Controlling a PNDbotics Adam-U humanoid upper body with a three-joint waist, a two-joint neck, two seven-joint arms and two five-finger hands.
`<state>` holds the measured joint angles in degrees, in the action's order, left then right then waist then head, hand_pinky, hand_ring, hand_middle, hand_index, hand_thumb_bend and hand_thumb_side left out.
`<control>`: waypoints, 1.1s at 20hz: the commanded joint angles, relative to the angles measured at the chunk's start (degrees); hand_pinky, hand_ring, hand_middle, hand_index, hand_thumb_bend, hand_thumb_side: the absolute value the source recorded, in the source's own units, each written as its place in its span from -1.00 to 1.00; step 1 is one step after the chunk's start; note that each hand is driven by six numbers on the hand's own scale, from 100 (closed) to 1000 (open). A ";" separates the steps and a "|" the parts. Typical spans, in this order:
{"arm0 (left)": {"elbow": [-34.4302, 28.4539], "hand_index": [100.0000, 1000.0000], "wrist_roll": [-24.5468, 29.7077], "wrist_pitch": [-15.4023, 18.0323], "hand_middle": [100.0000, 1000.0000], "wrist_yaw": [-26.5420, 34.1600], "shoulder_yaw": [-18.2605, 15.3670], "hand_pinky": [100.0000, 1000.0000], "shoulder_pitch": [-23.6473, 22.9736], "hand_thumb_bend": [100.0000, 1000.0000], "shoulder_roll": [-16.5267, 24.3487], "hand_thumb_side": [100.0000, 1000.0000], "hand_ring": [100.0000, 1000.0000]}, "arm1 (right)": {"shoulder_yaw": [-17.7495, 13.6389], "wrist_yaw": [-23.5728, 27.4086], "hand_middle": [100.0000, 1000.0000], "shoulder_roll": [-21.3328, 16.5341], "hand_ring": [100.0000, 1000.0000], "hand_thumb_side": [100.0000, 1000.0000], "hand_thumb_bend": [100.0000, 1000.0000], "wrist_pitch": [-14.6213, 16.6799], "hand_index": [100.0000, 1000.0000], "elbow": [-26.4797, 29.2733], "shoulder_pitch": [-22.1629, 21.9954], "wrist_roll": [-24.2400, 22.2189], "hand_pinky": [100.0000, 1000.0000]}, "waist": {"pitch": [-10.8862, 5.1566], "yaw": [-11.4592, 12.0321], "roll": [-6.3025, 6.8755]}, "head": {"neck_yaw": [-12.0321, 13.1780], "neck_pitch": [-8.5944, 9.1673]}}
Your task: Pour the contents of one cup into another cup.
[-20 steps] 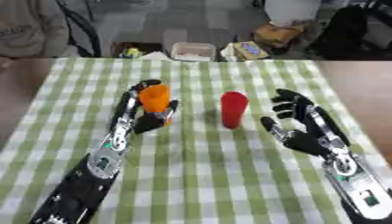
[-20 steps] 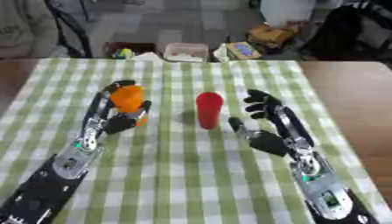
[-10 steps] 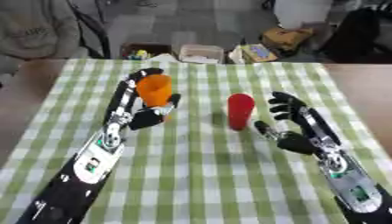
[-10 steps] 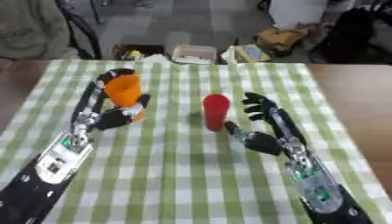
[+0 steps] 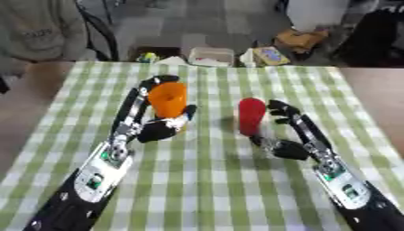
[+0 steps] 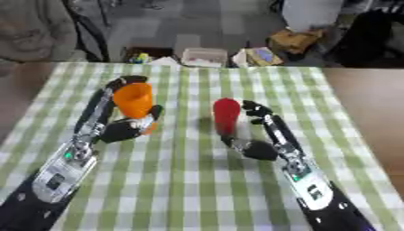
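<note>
Two cups stand upright: orange cup [image 5: 167, 99] gripped by left robot hand [image 5: 162, 128]; red cup [image 5: 252, 116] beside open right robot hand [image 5: 288, 135].

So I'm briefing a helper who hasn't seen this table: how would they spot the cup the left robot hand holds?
Find the green-and-white checked tablecloth. On its left half, the left robot hand has its fingers curled round an orange cup, held upright. The only other cup is red, narrower, and stands by the right robot hand.
</note>
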<state>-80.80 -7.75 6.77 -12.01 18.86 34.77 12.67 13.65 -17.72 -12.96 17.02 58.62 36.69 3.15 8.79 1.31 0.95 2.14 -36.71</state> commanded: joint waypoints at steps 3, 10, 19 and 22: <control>-2.29 0.53 1.06 0.04 -0.97 0.88 0.87 -0.42 0.62 -0.79 -0.74 -0.75 -0.76 | -1.45 -1.66 0.67 0.21 0.70 -0.33 0.08 0.96 0.90 -2.67 2.46 0.98 0.55 | -0.76 0.76 0.31 | -0.01 0.39; -3.46 0.54 2.30 -0.12 -0.97 1.69 2.01 -0.41 0.27 -0.82 -1.57 -0.73 -0.76 | -2.68 -2.35 0.64 0.81 0.67 -0.34 0.07 1.34 0.89 -5.05 3.95 2.47 0.52 | -0.51 1.86 0.76 | -0.44 0.23; -3.78 0.54 3.44 -0.20 -0.97 2.22 3.17 -0.40 0.19 -0.82 -3.00 -0.73 -0.76 | -3.64 -2.80 0.58 2.07 0.63 -0.35 0.03 1.30 0.86 -6.91 5.71 4.01 0.49 | -0.13 2.68 0.86 | -0.87 0.39; -3.72 0.54 3.74 -0.12 -0.97 2.25 3.49 -0.39 0.11 -0.82 -3.38 -0.73 -0.76 | -3.89 -3.14 0.56 2.51 0.61 -0.37 0.02 1.27 0.84 -7.66 6.17 4.52 0.48 | 0.02 2.87 0.89 | -0.98 0.33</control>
<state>-83.54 -4.29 6.57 -10.03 22.31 34.23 9.41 10.20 -20.34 -10.32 18.23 50.70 41.42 7.29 9.59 4.07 1.88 1.35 -36.70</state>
